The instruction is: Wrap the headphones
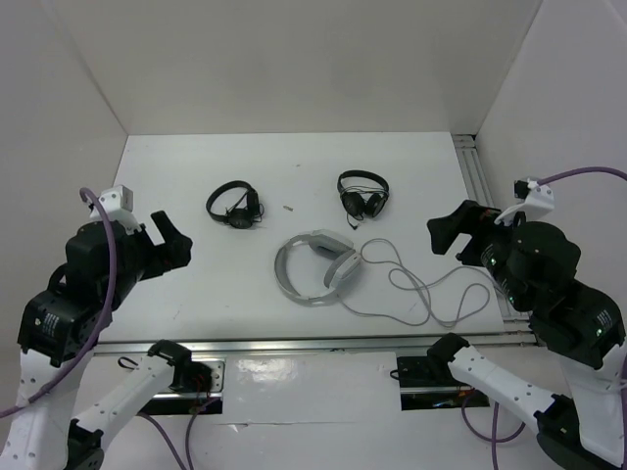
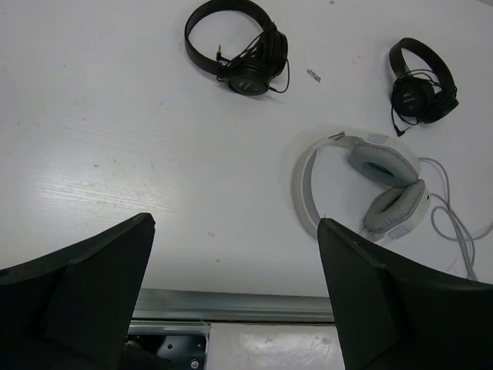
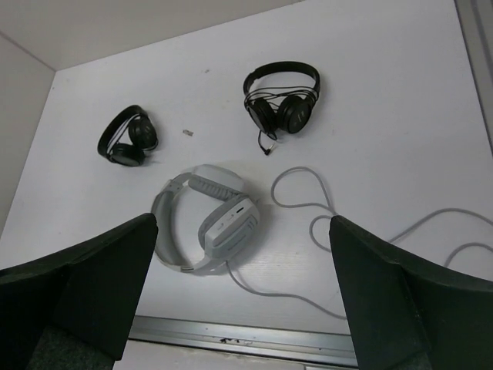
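At nine o'clock on the table, seen from overhead, the left gripper (image 1: 172,241) hangs above the surface with its jaws spread wide and nothing between them. Opposite, at three o'clock, the right gripper (image 1: 445,241) is also fully spread and empty, raised over the table's right edge.

Bare white table (image 1: 186,299) lies between the two, and the headphones (image 1: 340,271) rest flat on it just toward six o'clock from centre. Their headband curves toward nine o'clock and the two earcups are folded together on the three o'clock side. Their thin grey cable (image 3: 299,168) trails loosely in loops toward four o'clock, reaching close to the right edge and almost to the near one.

Toward twelve o'clock, apart from the headphones, sit two smaller black sets: one (image 1: 240,215) at eleven o'clock, the other (image 1: 364,204) at one o'clock. A tiny speck (image 1: 288,208) lies between them.

A metal rail (image 1: 313,345) runs along the six o'clock edge, another rail (image 1: 475,171) along the three o'clock edge, and white walls close the remaining sides. The widest open surface is at eight o'clock.
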Controlling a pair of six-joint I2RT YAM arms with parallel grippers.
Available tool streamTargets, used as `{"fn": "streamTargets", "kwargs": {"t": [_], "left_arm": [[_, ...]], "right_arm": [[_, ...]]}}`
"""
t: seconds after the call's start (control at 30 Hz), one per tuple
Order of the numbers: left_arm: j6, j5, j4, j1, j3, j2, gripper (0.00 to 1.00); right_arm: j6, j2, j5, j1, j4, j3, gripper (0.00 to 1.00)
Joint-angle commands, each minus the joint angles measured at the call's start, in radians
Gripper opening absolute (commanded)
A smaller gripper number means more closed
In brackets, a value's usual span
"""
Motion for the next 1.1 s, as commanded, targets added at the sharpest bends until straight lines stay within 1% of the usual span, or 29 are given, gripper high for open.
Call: {"fn": "streamTargets", "kwargs": {"t": [0.0,0.03,0.1,0.13,0.2,0.23,0.27,0.37,0.5,0.53,0.6,0.77,0.83,0.87,0.97,1.0,1.07], "left_arm": [[-0.038,0.062,0.086,0.002,-0.059,-0.017,1.00],[-0.038,0.084,0.097,0.002,-0.076,-0.026,1.00],[-0.107,0.059,0.097,0.002,-0.138,-0.014,1.00],[-0.107,0.074,0.118,0.002,-0.165,-0.002,1.00],[-0.121,0.117,0.146,0.002,-0.212,0.069,1.00],[-0.135,0.177,0.175,0.002,-0.273,0.089,1.00],[-0.150,0.196,0.243,-0.031,-0.306,0.104,1.00],[-0.225,0.217,0.354,-0.110,-0.402,0.172,1.00],[-0.290,0.229,0.457,-0.180,-0.491,0.284,1.00],[-0.301,0.214,0.500,-0.197,-0.507,0.313,1.00],[-0.333,0.168,0.523,-0.242,-0.530,0.417,1.00],[-0.456,0.136,0.583,-0.293,-0.509,0.583,1.00],[-0.501,0.096,0.594,-0.322,-0.486,0.638,1.00],[-0.512,0.096,0.594,-0.322,-0.470,0.696,1.00],[-0.538,0.050,0.605,-0.369,-0.401,0.791,1.00],[-0.549,0.017,0.586,-0.380,-0.360,0.855,1.00],[-0.571,-0.007,0.563,-0.400,-0.326,0.914,1.00]], "right_arm": [[-0.022,0.021,0.057,-0.002,0.002,0.021,1.00],[-0.031,0.021,0.046,-0.002,0.015,0.006,1.00],[-0.045,0.021,0.035,-0.002,0.039,-0.018,1.00],[-0.045,0.021,0.035,-0.002,0.052,-0.043,1.00],[-0.034,0.064,0.051,-0.002,0.043,-0.043,1.00],[-0.034,0.079,0.060,-0.002,0.031,-0.043,1.00],[-0.034,0.093,0.060,-0.002,0.031,-0.043,1.00],[-0.043,0.106,0.046,-0.002,0.083,-0.086,1.00],[-0.065,0.096,-0.007,-0.002,0.155,-0.138,1.00],[-0.077,0.096,-0.017,-0.002,0.166,-0.150,1.00],[-0.086,0.109,-0.026,-0.002,0.178,-0.183,1.00],[-0.105,0.129,-0.061,-0.002,0.226,-0.230,1.00],[-0.105,0.129,-0.092,-0.002,0.259,-0.259,1.00],[-0.105,0.129,-0.104,-0.002,0.260,-0.268,1.00],[-0.105,0.138,-0.141,-0.002,0.286,-0.279,1.00],[-0.105,0.147,-0.141,-0.002,0.296,-0.288,1.00],[-0.114,0.147,-0.155,-0.002,0.296,-0.289,1.00]]}}
